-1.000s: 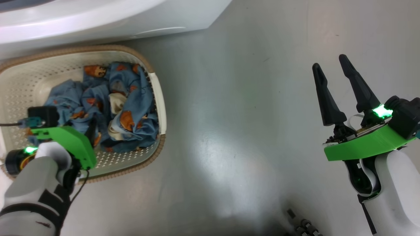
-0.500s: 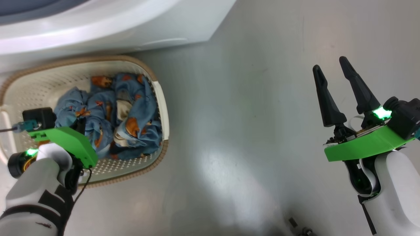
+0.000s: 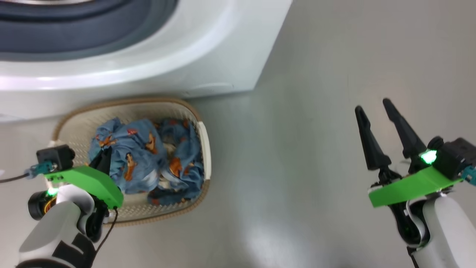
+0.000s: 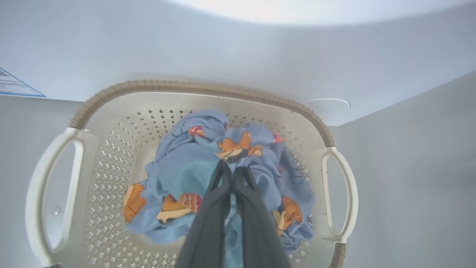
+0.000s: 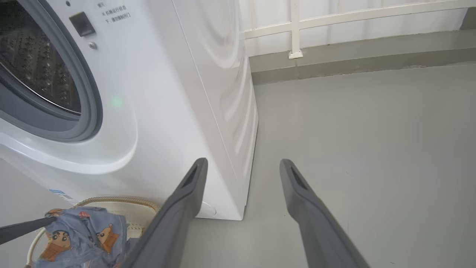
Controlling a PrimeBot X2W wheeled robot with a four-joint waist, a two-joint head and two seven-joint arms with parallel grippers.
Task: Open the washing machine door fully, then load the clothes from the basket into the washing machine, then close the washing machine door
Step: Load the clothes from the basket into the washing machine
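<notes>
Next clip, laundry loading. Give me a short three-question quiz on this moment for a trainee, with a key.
1. True or false: the left tool is shut on the blue cartoon-printed fabric clothes.
2. Where does the cream-white perforated plastic basket with the brown woven-look rim stand? A) inside the steel drum; B) on the grey floor, just in front of the big white front-loading washing machine; C) on top of the machine.
3. In a few words: how do the jaws of the right tool stand, and what do they hold?
Key: 1 true. 2 B. 3 open, holding nothing.
</notes>
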